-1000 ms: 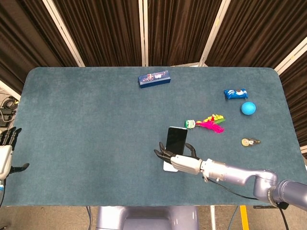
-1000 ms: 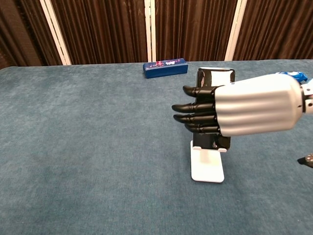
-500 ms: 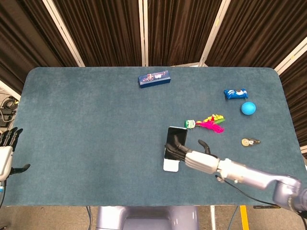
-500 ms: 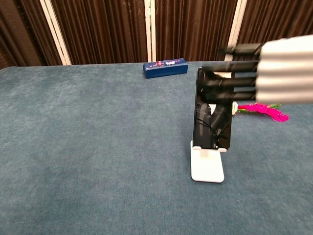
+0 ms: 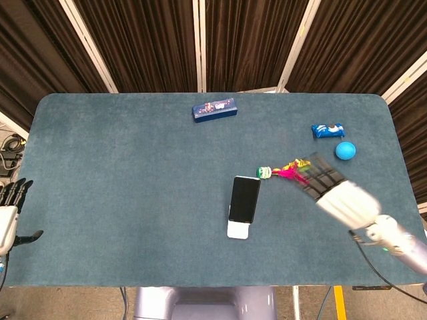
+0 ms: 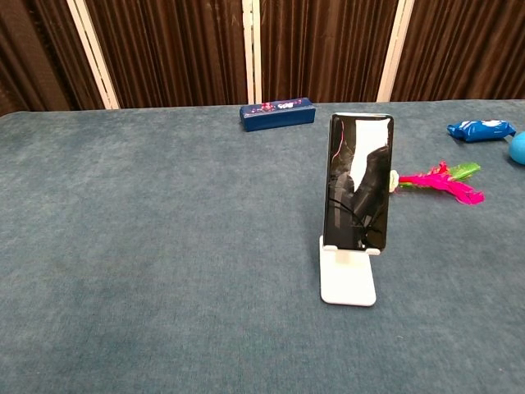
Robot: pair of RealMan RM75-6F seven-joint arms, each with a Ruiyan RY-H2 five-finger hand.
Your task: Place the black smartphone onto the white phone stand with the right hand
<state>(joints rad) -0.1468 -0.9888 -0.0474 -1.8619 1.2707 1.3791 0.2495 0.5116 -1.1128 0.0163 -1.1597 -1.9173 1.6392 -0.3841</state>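
The black smartphone (image 5: 245, 199) (image 6: 358, 182) stands upright, leaning on the white phone stand (image 5: 237, 230) (image 6: 349, 277) near the table's front middle. Nothing touches it. In the head view my right hand (image 5: 331, 188) is blurred, raised to the right of the phone and well apart from it, fingers stretched out and holding nothing. The chest view does not show it. My left hand (image 5: 9, 208) hangs at the far left edge, off the table, fingers spread and empty.
A blue box (image 5: 214, 109) (image 6: 277, 113) lies at the back middle. A pink and green feather toy (image 5: 291, 171) (image 6: 439, 180), a blue packet (image 5: 327, 130) (image 6: 480, 129) and a blue ball (image 5: 345, 151) (image 6: 519, 147) sit to the right.
My right hand let go of the phone and pulled away to the right and up. It has left the chest view. The phone stays on the stand.
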